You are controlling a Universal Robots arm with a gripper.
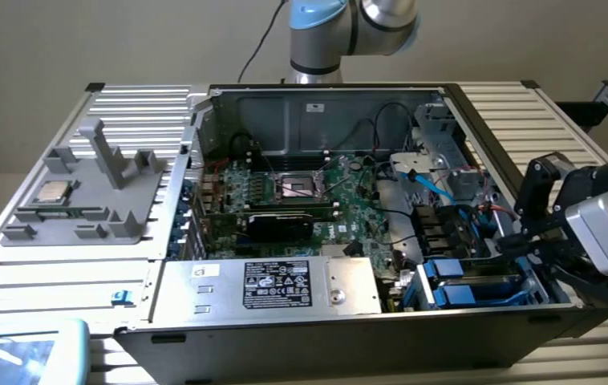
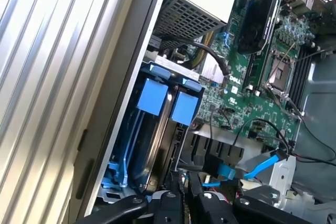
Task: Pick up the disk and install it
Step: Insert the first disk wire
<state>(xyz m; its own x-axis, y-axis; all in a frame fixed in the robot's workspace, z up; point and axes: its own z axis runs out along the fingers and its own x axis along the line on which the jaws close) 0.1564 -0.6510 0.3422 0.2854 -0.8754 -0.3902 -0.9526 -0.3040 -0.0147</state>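
Slatted metal bench (image 1: 508, 104), plain grey wall behind. An open computer case (image 1: 282, 341) lies on its side with the motherboard (image 1: 358, 212) exposed.

Exterior view:
- Drive bay (image 1: 545, 293) sits in the case corner at the exterior view's right, near edge.
- The disk (image 1: 473, 293), told by its bright blue frame, is in that bay, standing on edge. A second blue tab is just beside it.
- The gripper (image 1: 518, 245) hangs at the bay's far-right rim, above the case wall, fingers pointing in and down toward the blue frames. Near the disk, apparently not touching it.
- The silver box with a black label (image 1: 272, 285) at the case's front centre and a grey fixture (image 1: 101, 192) at the exterior view's left are out of play.

Wrist view:
- The gripper (image 2: 184, 200) looks straight along the bay. Its jaws are drawn almost together with only a thin slot between them and nothing visible in it, so I take it as not gripping.
- The disk (image 2: 154, 98) lies ahead of the fingertips, edge-on, with the neighbouring blue tab (image 2: 185, 108) just beside it.
- The disk's long axis runs away from the jaws along the bay wall, roughly parallel to the slot between the fingers.
- My judgement: the disk is seated in its slot. Full latching can't be told.
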